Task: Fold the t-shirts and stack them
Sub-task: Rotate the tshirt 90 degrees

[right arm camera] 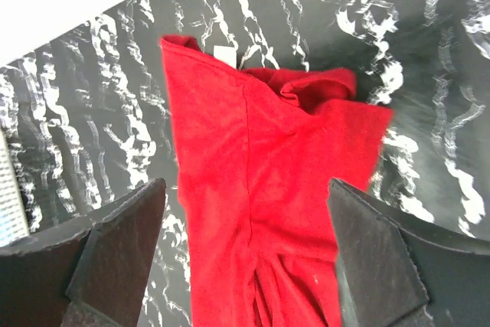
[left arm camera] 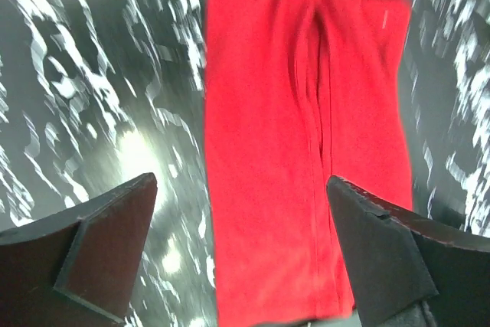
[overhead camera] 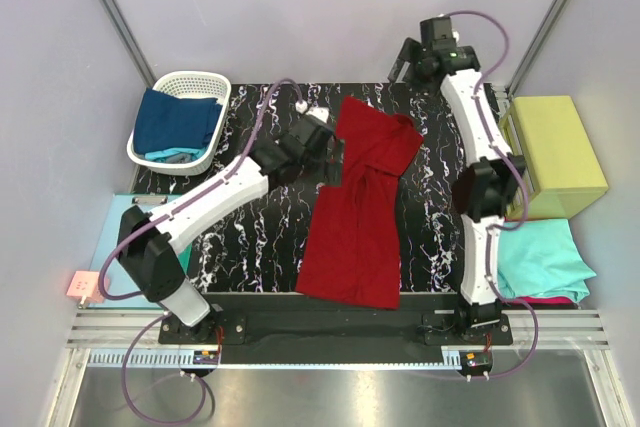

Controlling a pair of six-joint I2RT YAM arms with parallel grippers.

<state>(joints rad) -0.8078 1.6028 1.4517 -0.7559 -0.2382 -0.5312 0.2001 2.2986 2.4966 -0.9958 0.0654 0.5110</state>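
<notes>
**Dark red t-shirt** [overhead camera: 355, 212]: folded lengthwise into a long, narrow strip with rumpled creases. It lies on the black marbled counter [overhead camera: 250, 237], with its collar end far and its hem at the near edge.

**Left claw** [left arm camera: 241, 189]: jaws spread wide over the strip's left side, gripping nothing.

**Right claw** [right arm camera: 245, 189]: equally wide, above the collar end, empty.

**Navy t-shirt** [overhead camera: 178, 122]: fills the white basket [overhead camera: 190, 82].

**Teal t-shirt** [overhead camera: 540, 257]: lies at right.

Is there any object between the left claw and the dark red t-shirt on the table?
Nothing visible. The open left claw hangs above the dark red t-shirt, and no object lies between them.
</notes>
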